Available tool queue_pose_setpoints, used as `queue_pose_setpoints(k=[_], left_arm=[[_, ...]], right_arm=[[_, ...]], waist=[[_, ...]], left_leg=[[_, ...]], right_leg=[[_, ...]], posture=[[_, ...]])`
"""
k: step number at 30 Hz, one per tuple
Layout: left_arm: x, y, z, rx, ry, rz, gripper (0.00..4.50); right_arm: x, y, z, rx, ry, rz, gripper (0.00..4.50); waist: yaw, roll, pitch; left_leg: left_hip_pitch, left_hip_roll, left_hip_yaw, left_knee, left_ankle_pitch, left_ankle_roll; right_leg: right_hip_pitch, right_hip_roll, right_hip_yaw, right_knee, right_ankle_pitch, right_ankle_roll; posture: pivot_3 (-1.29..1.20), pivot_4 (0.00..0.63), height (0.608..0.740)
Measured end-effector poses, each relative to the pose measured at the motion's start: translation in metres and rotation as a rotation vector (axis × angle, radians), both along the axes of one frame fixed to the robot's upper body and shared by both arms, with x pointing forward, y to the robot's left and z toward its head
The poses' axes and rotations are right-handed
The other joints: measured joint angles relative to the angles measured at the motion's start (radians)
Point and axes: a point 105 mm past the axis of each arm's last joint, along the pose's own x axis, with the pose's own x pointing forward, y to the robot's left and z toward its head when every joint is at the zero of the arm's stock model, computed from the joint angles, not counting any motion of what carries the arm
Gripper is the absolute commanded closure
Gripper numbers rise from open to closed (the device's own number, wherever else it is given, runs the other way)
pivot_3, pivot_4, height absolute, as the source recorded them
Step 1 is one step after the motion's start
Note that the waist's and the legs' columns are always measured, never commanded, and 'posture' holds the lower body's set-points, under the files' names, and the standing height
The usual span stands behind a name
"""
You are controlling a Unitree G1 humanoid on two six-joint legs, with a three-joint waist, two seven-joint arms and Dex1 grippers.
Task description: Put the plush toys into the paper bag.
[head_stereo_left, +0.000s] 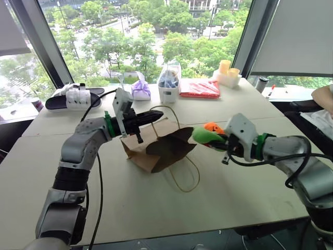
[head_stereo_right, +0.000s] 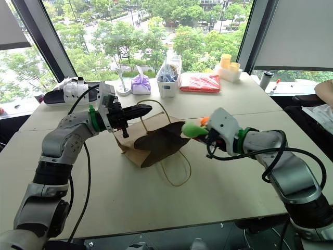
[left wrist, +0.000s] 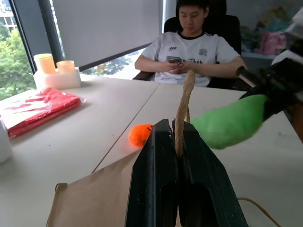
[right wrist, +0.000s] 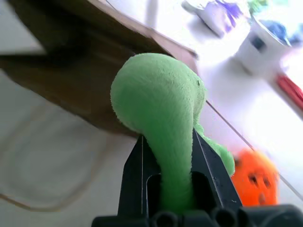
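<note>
The brown paper bag [head_stereo_left: 151, 148] lies on its side on the table, its dark mouth facing my right arm. My left gripper [head_stereo_left: 161, 115] is shut on the bag's upper cord handle [left wrist: 184, 104] and holds it up. The second handle loop [head_stereo_left: 184, 179] rests on the table. My right gripper [head_stereo_left: 219, 141] is shut on the green plush toy [right wrist: 158, 99] and holds it in the air just outside the bag's mouth. The orange plush toy [head_stereo_left: 213, 127] sits on the table behind the green one, untouched.
Along the far edge stand a purple tied pouch [head_stereo_left: 140, 89], a white container under a clear bag [head_stereo_left: 169, 86], a red packet [head_stereo_left: 200, 88] and yellow cups [head_stereo_left: 228, 73]. A black and white device [head_stereo_left: 75, 96] lies far left. A person [left wrist: 189, 42] sits at the table's right side.
</note>
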Motion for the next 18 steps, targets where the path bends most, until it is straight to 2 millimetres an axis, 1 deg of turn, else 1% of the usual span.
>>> queue_pose_setpoints(k=[3, 5, 7, 9, 14, 16, 18], left_arm=[[0.001, 0.000, 0.000, -0.005, 0.004, 0.002, 4.50], [0.001, 0.000, 0.001, -0.007, 0.001, 0.003, 4.50], [0.002, 0.000, 0.003, -0.011, -0.003, 0.005, 4.50], [0.002, -0.001, 0.005, -0.014, -0.007, 0.005, 4.50], [0.001, 0.000, 0.007, -0.038, 0.014, 0.004, 4.50], [0.001, 0.001, 0.010, -0.050, 0.019, 0.007, 4.50], [-0.002, -0.001, 0.012, -0.054, 0.016, -0.004, 4.50]], right_arm=[[-0.004, 0.029, -0.004, 0.028, 0.029, 0.084, 4.49], [-0.004, 0.043, -0.011, 0.014, 0.046, 0.117, 4.49], [0.002, 0.051, -0.021, 0.012, 0.069, 0.122, 4.49], [0.006, 0.054, -0.027, 0.006, 0.086, 0.121, 4.49], [0.025, 0.066, -0.035, -0.039, 0.056, 0.127, 4.49], [0.037, 0.078, -0.038, -0.056, 0.044, 0.139, 4.49], [0.047, 0.089, -0.035, -0.073, 0.023, 0.151, 4.49]], waist=[[0.001, 0.000, 0.000], [0.002, 0.000, 0.000], [0.000, 0.000, 0.000], [0.000, 0.000, 0.000], [-0.004, 0.000, 0.000], [-0.010, 0.000, 0.000], [-0.010, 0.000, 0.000]], left_leg=[[0.000, 0.000, 0.000, 0.001, 0.000, 0.000], [0.000, -0.001, 0.000, 0.001, 0.000, 0.000], [0.000, -0.001, 0.000, 0.001, 0.000, 0.000], [0.000, -0.001, 0.000, 0.001, 0.000, 0.000], [0.000, 0.000, 0.000, 0.000, 0.000, -0.001], [0.000, 0.000, 0.001, 0.000, 0.002, -0.003], [0.000, 0.000, 0.001, 0.000, 0.003, -0.006]], right_leg=[[0.000, 0.000, 0.000, 0.000, 0.000, 0.000], [0.000, -0.001, 0.000, 0.000, 0.000, 0.000], [0.000, -0.001, 0.000, 0.000, 0.000, 0.000], [0.000, -0.001, 0.000, 0.000, 0.000, 0.000], [-0.001, 0.000, 0.000, 0.001, 0.000, 0.000], [-0.002, 0.000, 0.000, 0.001, 0.000, 0.000], [-0.002, 0.000, 0.001, 0.002, 0.000, 0.000]], posture=[[0.00, 0.150, 0.740], [0.00, 0.150, 0.740], [0.00, 0.150, 0.740], [0.00, 0.150, 0.740], [0.00, 0.150, 0.740], [0.00, 0.150, 0.740], [0.00, 0.150, 0.740]])
